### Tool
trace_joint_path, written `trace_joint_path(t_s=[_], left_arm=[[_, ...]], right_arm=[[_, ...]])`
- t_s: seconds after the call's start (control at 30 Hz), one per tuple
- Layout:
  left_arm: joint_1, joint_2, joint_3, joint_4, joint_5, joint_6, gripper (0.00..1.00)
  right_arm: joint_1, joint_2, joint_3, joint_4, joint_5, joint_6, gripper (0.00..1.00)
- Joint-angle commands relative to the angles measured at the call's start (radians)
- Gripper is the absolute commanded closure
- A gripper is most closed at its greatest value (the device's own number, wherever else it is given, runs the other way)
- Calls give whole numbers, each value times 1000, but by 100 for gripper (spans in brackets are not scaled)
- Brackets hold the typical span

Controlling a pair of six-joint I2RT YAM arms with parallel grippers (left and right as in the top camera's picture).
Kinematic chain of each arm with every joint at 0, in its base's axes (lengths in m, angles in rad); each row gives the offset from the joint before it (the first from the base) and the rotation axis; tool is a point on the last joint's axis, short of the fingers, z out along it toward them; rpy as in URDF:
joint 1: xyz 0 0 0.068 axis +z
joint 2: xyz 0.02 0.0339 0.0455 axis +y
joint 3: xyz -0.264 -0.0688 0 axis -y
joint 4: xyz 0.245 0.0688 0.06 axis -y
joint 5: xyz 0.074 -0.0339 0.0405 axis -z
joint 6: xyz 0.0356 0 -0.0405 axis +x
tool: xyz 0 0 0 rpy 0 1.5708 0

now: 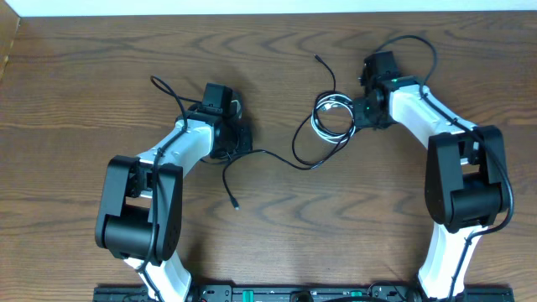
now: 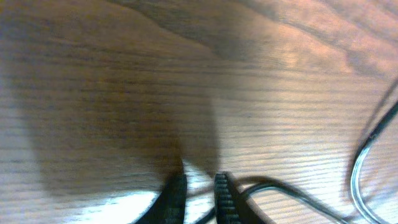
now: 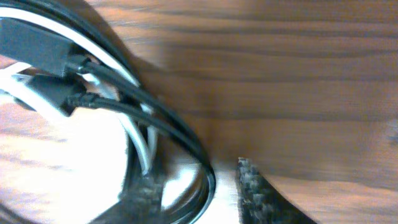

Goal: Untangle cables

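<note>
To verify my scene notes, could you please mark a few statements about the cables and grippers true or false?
1. The white looped cable lies beside the right gripper. True.
2. A red cable lies on the wooden table. False: the cables are only black or white.
3. A thin black cable passes between the right gripper's open fingers. True.
4. The left gripper is spread wide. False: only a narrow gap separates its fingers.
</note>
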Motion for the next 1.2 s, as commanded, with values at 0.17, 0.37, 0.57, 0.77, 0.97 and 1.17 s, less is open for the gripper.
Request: trace_joint_path(t_s=[0.17, 0.37, 0.57, 0.77, 0.97, 1.17], left_arm=[[-39, 16, 97, 14, 110, -2, 38], [-140, 27, 97, 45, 9, -60, 26], [-232, 97, 97, 115, -161, -135, 22], [-223, 170, 97, 132, -183, -177, 24], [-183, 168, 122, 49, -176, -189, 29], [-158, 169, 183, -79, -223, -132, 29]], right_arm=[[169, 129, -90, -41, -85, -116, 68], [238, 129, -90, -46, 11, -115, 66], [263, 129, -90, -47, 49, -114, 62], [247, 129, -90, -34, 71, -93, 51], [236, 129, -90, 20, 105, -73, 41], [236, 129, -90, 27, 105, -74, 38]])
